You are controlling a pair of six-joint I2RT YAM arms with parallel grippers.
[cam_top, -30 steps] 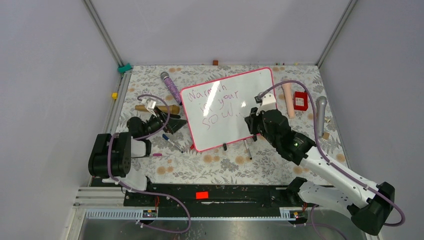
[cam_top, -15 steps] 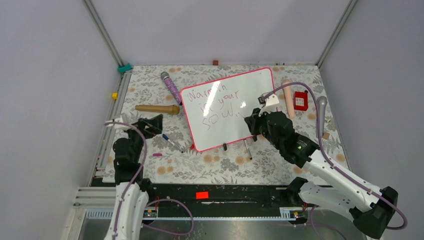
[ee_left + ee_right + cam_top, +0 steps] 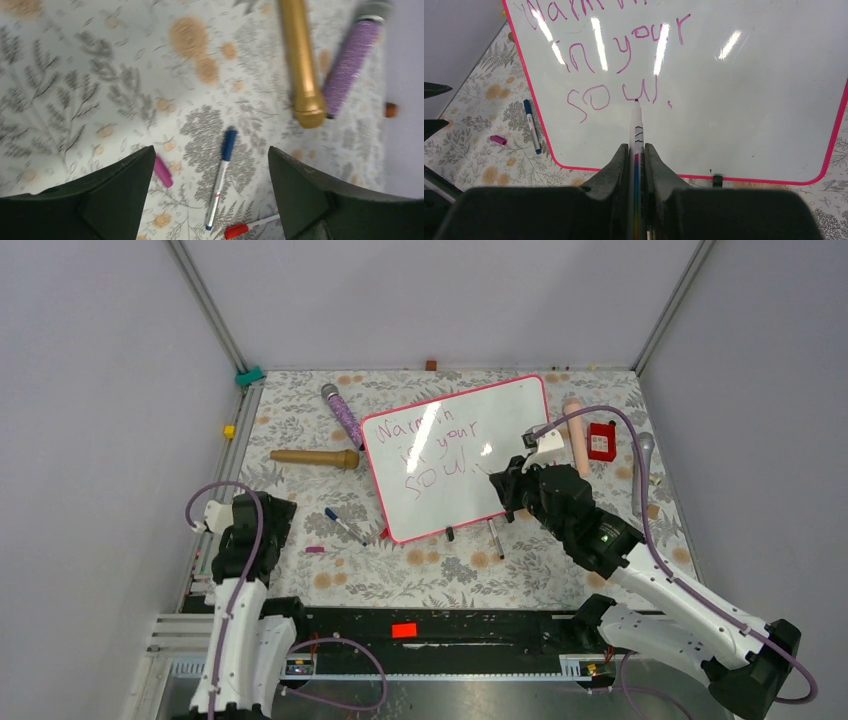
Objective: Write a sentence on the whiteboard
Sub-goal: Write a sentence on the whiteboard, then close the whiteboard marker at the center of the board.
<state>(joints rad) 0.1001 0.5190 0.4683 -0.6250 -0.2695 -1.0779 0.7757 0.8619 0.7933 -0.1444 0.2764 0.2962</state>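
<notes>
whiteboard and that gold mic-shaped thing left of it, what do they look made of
Whiteboard: glossy, hard white writing surface, likely melamine or coated steel, since the lights glare off it in streaks. Its thin pink frame looks like moulded plastic. Gold mic-shaped thing: smooth satin gold in the left wrist view, browner from above; painted plastic or wood, cannot tell which.

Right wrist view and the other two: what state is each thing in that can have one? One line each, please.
whiteboard, propped up at a tilt, written on.
sentence, three purple-pink lines written.
marker, uncapped, tip off the board.
right claw, shut on the marker.
left claw, open, empty.
blue pen, capped, lying on the table.
pink cap, off, loose beside the blue pen.
</notes>
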